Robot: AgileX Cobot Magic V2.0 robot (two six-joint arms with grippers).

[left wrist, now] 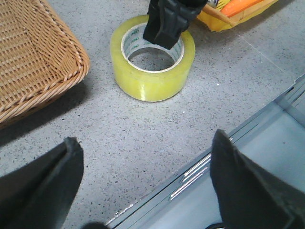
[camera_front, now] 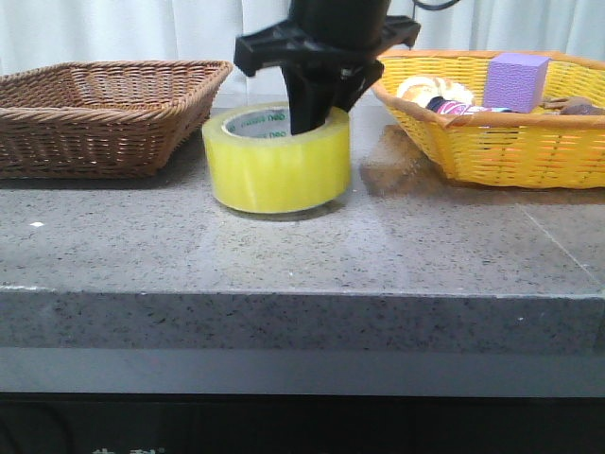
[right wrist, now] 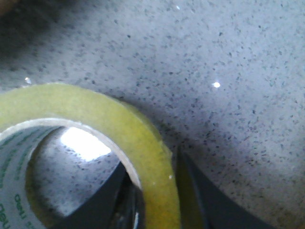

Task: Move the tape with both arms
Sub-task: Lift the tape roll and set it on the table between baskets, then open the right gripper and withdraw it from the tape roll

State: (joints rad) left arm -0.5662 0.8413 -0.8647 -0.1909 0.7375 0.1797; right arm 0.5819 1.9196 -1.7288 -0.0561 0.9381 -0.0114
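Here, I am pinching the tape roll (camera_front: 277, 159) wall with the right gripper (camera_front: 317, 118) — keeping it level; left gripper (left wrist: 143, 186) spread, empty.

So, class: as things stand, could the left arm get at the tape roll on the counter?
Probably yes. The left gripper is open, with bare counter between it and the tape. But the right gripper straddles the roll's far wall, so only the near side is free.
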